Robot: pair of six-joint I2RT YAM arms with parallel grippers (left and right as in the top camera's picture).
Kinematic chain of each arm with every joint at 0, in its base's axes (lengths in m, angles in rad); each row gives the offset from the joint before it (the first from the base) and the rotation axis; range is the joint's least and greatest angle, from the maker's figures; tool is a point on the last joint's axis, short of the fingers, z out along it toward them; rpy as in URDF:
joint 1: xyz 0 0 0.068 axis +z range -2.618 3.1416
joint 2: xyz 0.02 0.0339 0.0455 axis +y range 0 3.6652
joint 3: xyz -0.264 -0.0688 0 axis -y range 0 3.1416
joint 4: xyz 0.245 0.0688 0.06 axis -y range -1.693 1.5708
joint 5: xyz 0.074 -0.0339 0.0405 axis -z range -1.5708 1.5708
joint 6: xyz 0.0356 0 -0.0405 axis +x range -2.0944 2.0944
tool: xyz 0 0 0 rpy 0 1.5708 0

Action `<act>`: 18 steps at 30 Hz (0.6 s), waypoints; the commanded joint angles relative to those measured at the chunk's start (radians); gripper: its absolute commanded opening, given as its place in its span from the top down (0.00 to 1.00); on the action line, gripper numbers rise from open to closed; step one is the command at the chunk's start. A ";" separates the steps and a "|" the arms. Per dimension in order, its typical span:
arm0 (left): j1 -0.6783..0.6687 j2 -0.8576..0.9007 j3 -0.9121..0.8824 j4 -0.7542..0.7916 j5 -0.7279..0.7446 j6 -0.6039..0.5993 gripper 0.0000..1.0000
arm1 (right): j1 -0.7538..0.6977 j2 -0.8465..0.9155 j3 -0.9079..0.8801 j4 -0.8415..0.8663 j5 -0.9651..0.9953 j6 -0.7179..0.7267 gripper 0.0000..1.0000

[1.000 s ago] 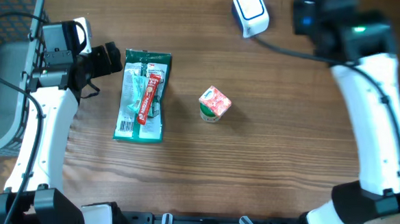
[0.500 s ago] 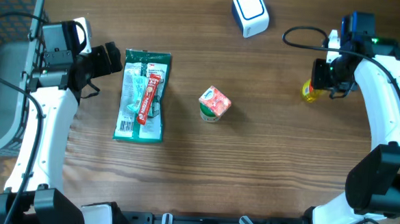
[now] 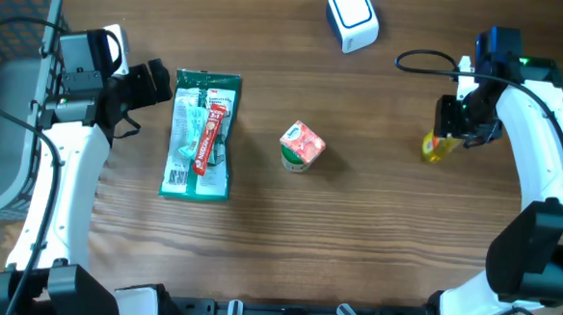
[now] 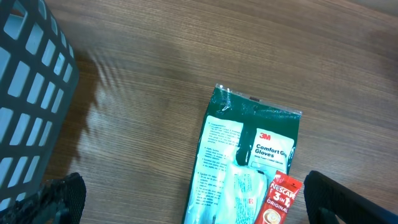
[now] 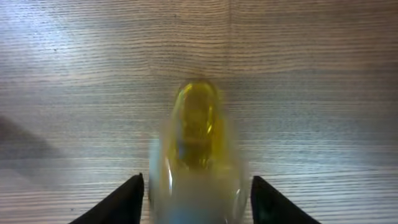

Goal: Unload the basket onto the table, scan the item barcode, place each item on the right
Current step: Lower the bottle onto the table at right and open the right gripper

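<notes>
A small yellow bottle (image 3: 434, 147) rests on the wooden table at the right. It looks blurred in the right wrist view, where the bottle (image 5: 198, 155) stands between the two black fingers with a thin gap on each side. My right gripper (image 3: 460, 122) (image 5: 196, 186) is open around it. The white and blue scanner (image 3: 353, 17) sits at the back edge, well away from the bottle. No barcode shows on the bottle. My left gripper (image 3: 156, 82) (image 4: 199, 205) is wide open well above the table, over the top left of a green glove pack (image 4: 249, 162).
The green glove pack (image 3: 202, 134) carries a red coffee sachet (image 3: 211, 136). A small cup with a red patterned box on top stands mid-table. A grey basket (image 3: 0, 95) fills the left edge. A black cable (image 3: 412, 63) runs along my right arm.
My right arm came forward from beside the scanner with the yellow bottle and lowered it. Its jaws have parted from the bottle. The left arm has not moved.
</notes>
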 commanded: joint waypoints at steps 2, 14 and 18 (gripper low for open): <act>0.004 -0.014 0.014 0.003 0.008 0.016 0.00 | 0.001 0.003 -0.002 -0.001 0.013 0.003 0.28; 0.004 -0.014 0.014 0.003 0.008 0.016 0.00 | 0.002 -0.003 0.119 -0.014 0.024 0.018 0.30; 0.004 -0.014 0.014 0.003 0.008 0.016 0.00 | 0.023 -0.014 0.274 -0.095 -0.031 0.017 0.35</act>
